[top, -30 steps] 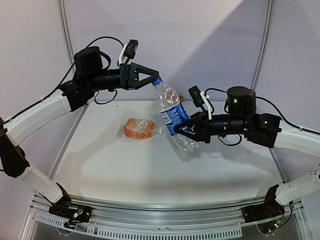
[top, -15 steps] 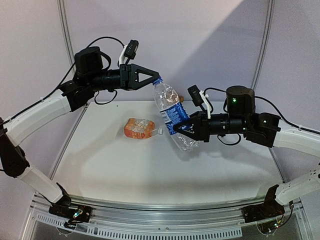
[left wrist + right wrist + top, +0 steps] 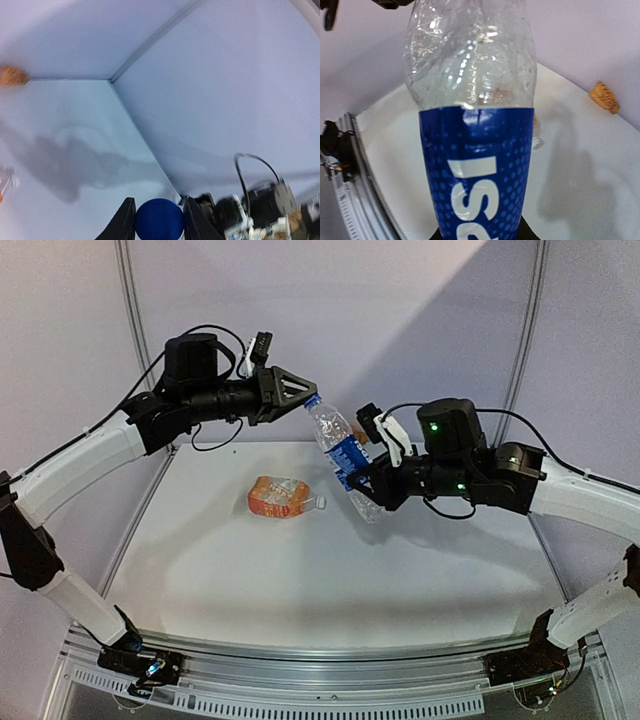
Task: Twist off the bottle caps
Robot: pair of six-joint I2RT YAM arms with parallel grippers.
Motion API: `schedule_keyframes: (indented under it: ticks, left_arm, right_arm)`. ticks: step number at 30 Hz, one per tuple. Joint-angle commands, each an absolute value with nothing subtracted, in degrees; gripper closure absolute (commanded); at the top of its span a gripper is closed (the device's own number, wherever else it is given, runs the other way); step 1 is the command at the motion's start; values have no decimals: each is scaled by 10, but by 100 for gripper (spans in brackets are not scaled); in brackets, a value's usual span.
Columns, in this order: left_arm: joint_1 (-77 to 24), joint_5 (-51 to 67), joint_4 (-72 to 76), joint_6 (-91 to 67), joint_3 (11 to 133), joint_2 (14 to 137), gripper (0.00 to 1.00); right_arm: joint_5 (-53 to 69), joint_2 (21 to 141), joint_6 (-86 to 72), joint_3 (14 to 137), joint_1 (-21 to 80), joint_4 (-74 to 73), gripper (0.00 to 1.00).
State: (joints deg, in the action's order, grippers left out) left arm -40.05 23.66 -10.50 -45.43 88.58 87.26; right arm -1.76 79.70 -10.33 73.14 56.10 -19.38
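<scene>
Blue cap: dark blue round plastic screw cap [image 3: 159,220], upper centre of the overhead view, pinched in my closed left end effector [image 3: 311,400].
Bottle: slim clear plastic water bottle with blue label [image 3: 342,455], clamped low by my right end effector [image 3: 362,492], above the white counter [image 3: 300,580].
Axis: neck slants up-left, straight into my left end effector; I judge the twist runs about that line.

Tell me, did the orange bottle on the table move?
No. The orange bottle lies at the same spot, just as far from the table's back edge.
</scene>
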Motion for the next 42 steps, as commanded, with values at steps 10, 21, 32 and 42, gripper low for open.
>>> schedule_keyframes:
  ticks: [10,21,32,42]
  left_arm:
    - [-472,73,-402,-642,1006,955,100]
    - [-472,89,-322,-620,982,939,45]
    - [-410,144,-137,-536,792,793,1]
    - [-379,349,104,-420,675,739,1]
  right_arm:
    - [-380,921,40,824,623,-273,100]
    - [-357,904,31,790,622,-264,100]
    - [-298,836,-31,754,610,-261,100]
    - [108,719,-121,635,553,-92,100]
